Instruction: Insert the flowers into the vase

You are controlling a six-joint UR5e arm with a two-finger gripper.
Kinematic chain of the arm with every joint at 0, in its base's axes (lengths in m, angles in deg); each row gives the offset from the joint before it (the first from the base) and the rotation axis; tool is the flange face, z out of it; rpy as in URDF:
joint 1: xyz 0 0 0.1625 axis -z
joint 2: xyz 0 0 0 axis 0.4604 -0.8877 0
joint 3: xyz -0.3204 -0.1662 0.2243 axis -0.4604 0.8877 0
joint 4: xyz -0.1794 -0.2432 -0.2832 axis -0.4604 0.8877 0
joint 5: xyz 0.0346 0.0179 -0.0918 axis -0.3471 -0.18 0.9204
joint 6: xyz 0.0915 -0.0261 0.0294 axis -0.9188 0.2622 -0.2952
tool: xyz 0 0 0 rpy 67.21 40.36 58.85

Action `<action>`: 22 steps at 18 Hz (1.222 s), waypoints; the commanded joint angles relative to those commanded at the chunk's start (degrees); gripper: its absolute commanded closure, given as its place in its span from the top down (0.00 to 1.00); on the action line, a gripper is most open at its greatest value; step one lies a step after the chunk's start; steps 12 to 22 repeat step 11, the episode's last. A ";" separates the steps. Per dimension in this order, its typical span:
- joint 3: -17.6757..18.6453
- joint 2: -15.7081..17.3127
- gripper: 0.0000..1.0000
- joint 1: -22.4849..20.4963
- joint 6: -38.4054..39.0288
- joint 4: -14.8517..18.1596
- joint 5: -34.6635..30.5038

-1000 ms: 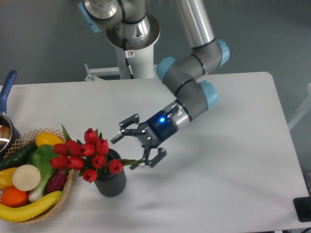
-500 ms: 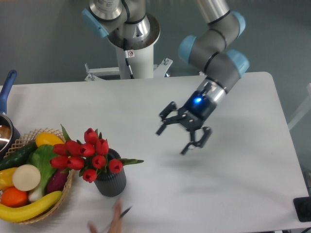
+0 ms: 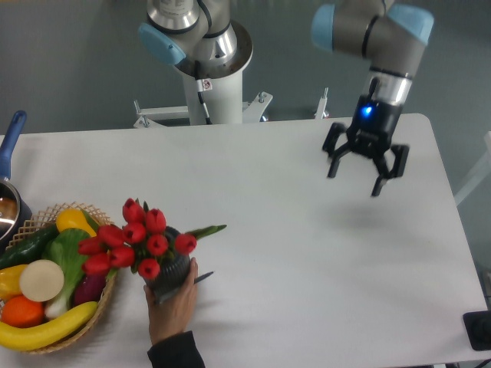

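Glossy red tulip flowers [image 3: 134, 241] with green leaves sit in short dark grey ribbed vase [image 3: 170, 272]. Human hand [image 3: 175, 300] covers vase's lower front. Black two-finger gripper [image 3: 365, 162] hangs well right of vase, jaws apart, empty.

A white worktop [image 3: 307, 253] carries a wicker basket [image 3: 47, 222] of vegetables and a banana at its left front. Just beside it stands the dark vase [image 3: 170, 270]. A metal pot with a blue handle [image 3: 9, 153] sits at the left edge.
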 joint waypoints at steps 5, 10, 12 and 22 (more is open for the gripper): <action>-3.95 5.54 1.00 -3.35 -9.94 14.77 -5.13; -8.00 9.24 1.00 -4.58 -14.35 27.18 -6.27; -8.27 9.59 1.00 -4.66 -14.35 27.89 -6.27; -8.27 9.59 1.00 -4.66 -14.35 27.89 -6.27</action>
